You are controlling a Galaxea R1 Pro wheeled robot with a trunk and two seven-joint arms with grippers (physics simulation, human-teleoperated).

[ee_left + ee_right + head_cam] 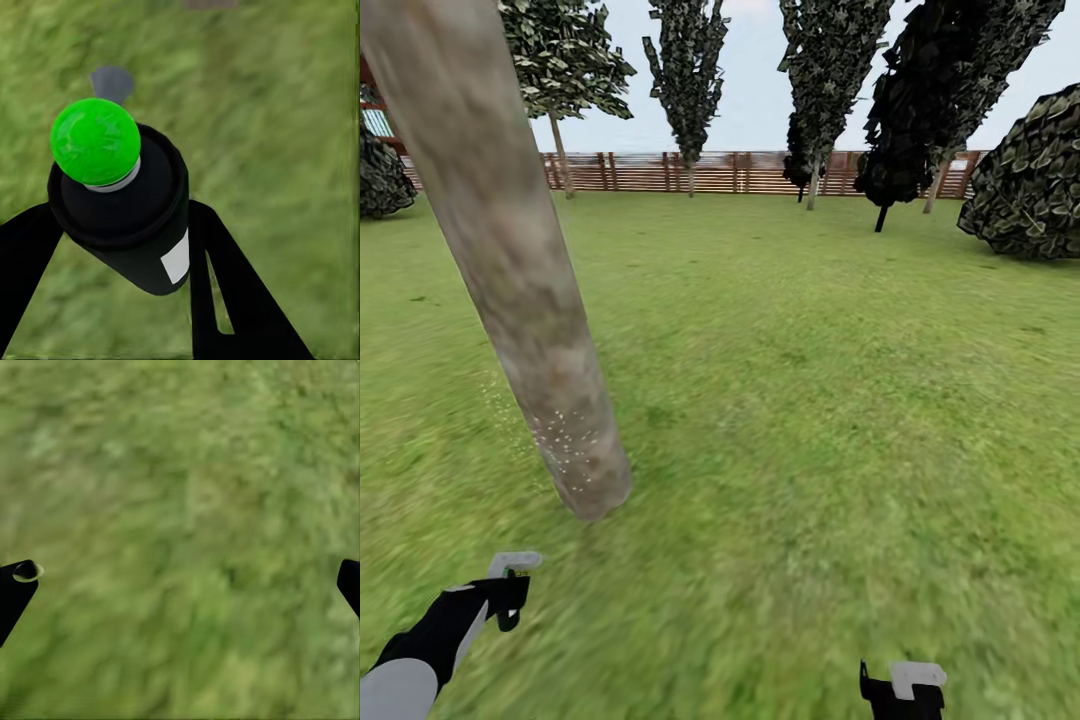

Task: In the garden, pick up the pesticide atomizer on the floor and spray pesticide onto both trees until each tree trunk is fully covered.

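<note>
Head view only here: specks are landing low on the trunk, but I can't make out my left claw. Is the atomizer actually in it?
Observer: Yes. In the left wrist view the left claw has its black fingers on either side of the pesticide atomizer, a black canister with a bright green tip.
Operator: And is the right claw carrying anything?
Observer: No. The right wrist view shows the right claw open, fingers far apart, with grass beyond them.
</note>
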